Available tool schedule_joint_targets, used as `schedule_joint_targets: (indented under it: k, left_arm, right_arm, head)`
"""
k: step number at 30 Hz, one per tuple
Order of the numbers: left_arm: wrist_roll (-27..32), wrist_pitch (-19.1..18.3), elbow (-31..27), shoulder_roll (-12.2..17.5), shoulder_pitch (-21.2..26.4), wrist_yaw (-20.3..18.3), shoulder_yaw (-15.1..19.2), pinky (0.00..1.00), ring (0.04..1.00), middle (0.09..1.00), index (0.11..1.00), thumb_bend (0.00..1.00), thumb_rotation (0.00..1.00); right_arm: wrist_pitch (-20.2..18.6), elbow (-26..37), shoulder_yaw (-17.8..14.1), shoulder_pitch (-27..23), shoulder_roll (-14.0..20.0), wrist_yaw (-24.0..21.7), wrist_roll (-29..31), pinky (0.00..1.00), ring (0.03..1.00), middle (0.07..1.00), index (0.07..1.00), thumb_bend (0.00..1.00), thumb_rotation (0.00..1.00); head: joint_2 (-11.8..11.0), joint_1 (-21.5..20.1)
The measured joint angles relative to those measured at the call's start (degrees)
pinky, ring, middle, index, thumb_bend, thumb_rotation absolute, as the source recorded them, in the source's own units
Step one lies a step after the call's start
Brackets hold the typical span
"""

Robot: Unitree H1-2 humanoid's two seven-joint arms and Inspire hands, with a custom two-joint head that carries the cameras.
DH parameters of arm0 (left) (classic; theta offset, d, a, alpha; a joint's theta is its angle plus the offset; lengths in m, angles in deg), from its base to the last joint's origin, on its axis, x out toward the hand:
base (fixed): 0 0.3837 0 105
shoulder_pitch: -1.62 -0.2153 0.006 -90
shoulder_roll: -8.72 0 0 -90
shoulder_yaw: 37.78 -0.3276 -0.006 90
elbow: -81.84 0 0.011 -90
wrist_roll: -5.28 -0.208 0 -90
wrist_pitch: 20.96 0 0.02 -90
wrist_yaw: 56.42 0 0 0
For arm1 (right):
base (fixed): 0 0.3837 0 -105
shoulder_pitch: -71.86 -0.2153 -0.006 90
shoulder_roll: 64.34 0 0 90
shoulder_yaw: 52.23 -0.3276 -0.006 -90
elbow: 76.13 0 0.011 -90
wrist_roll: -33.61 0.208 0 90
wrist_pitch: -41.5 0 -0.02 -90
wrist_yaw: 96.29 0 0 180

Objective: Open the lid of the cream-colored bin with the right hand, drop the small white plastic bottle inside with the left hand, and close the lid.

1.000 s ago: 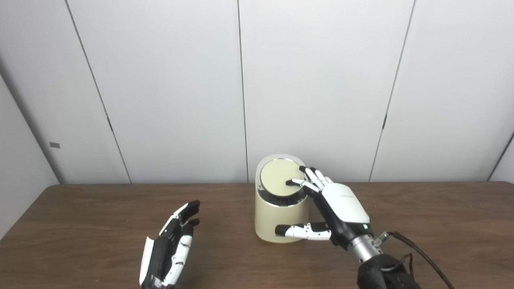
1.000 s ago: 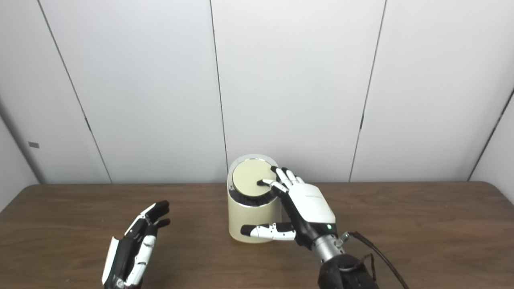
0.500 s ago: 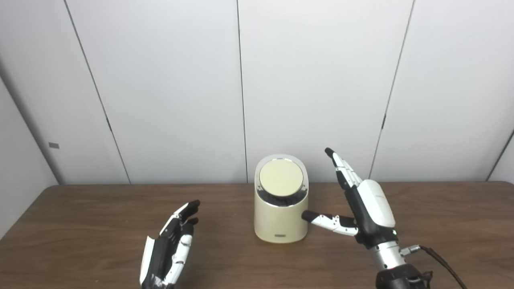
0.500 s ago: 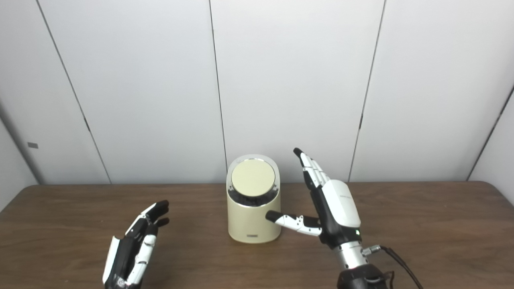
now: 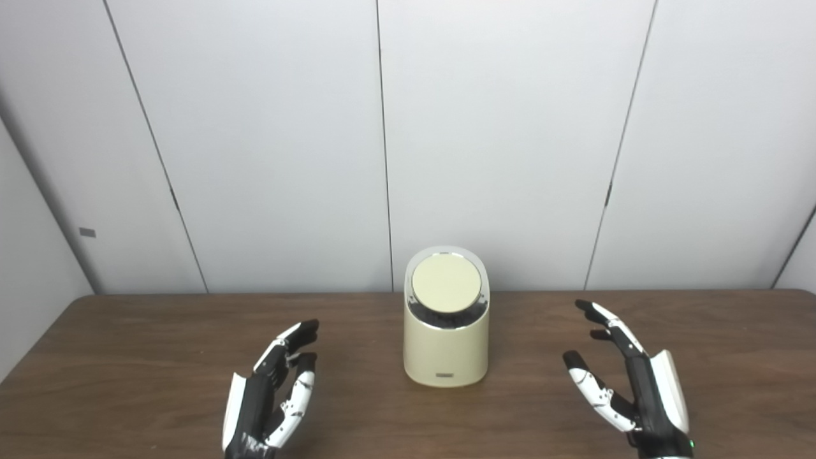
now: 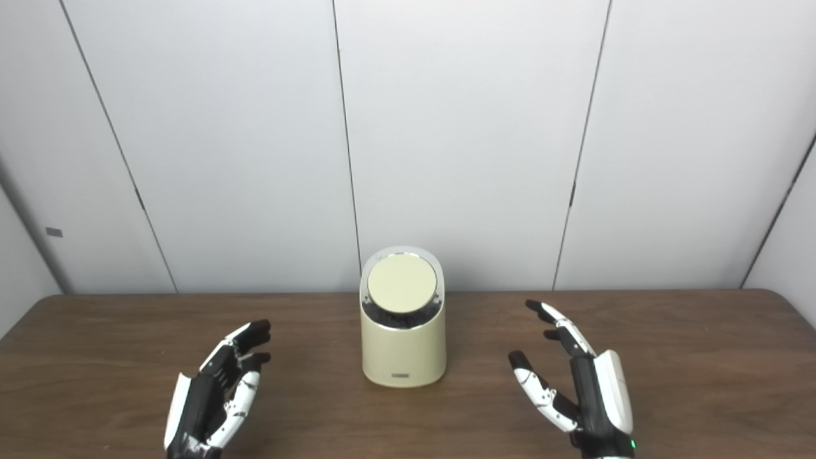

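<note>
Now both the left hand (image 5: 271,395) and right hand (image 5: 631,389) hover spread, empty.

A cream-colored bin (image 6: 403,347) stands upright on the brown wooden table (image 6: 688,357), its round lid (image 6: 402,284) shut and tilted toward the camera. The left hand (image 6: 213,392) and the right hand (image 6: 577,382) hover on either side of it, well apart from it, fingers spread and empty.
</note>
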Motion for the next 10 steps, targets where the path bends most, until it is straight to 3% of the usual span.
schedule_joint_targets:
  k: [4, 7, 10]
  left_arm:
    - [-2.0, -0.1, 0.0, 0.0, 0.0, 1.5, 0.3, 0.65, 0.763, 0.789, 0.772, 0.21, 0.31]
    - [-4.9, -0.1, 0.0, 0.0, 0.0, 2.9, 0.1, 0.61, 0.734, 0.762, 0.749, 0.23, 0.23]
    - [-6.1, -0.1, 0.0, 0.1, 0.1, 3.7, 0.1, 0.61, 0.734, 0.759, 0.743, 0.24, 0.23]
  right_arm:
    - [0.7, -0.6, -1.2, 0.1, -0.8, 1.4, 1.1, 0.66, 0.770, 0.791, 0.757, 0.21, 0.42]
    - [1.5, -1.5, -1.9, -0.2, -1.2, 1.9, 2.1, 0.65, 0.759, 0.781, 0.742, 0.24, 0.38]
    - [1.6, -2.0, -2.4, -0.3, -1.5, 2.2, 2.8, 0.61, 0.726, 0.760, 0.725, 0.23, 0.35]
  head:
    - [0.4, 0.2]
    - [1.1, 0.3]
    - [1.4, 0.2]
